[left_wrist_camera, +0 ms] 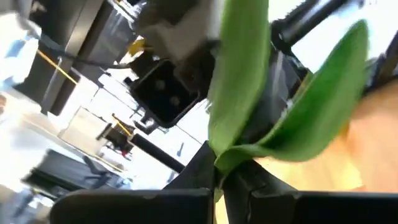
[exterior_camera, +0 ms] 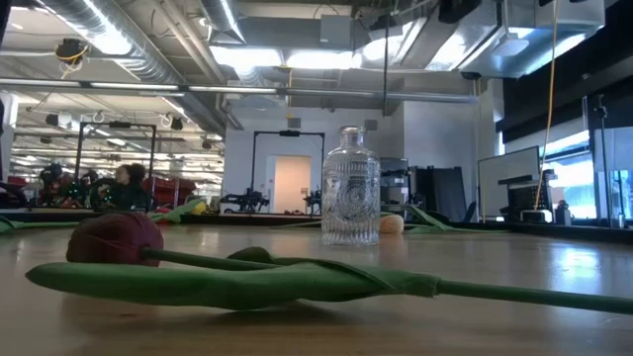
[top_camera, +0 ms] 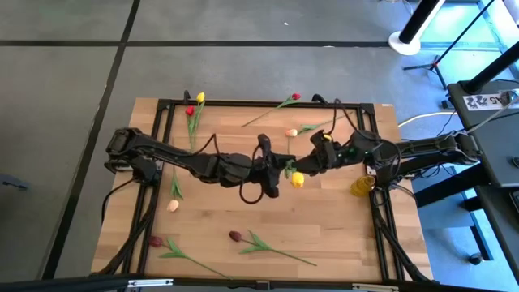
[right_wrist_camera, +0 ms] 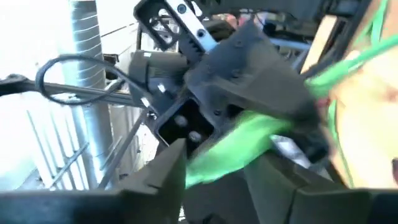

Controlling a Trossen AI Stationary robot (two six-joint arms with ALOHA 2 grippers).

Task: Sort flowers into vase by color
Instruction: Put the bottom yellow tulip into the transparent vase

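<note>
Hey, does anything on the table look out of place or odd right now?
Nothing looks damaged or spilled. The flowers lie scattered flat on the table, none in the glass vase. Mid-table, the left gripper is shut on a yellow tulip's stem, with the right gripper at the same flower.

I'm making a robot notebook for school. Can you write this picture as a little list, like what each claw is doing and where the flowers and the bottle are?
left gripper: shut on the yellow tulip's stem, mid-table
right gripper: open, close beside the left one, at the same flower
vase: clear glass bottle, mid-table, empty
maroon tulips: two, lying along the near edge
other flowers: scattered across the far half
</note>
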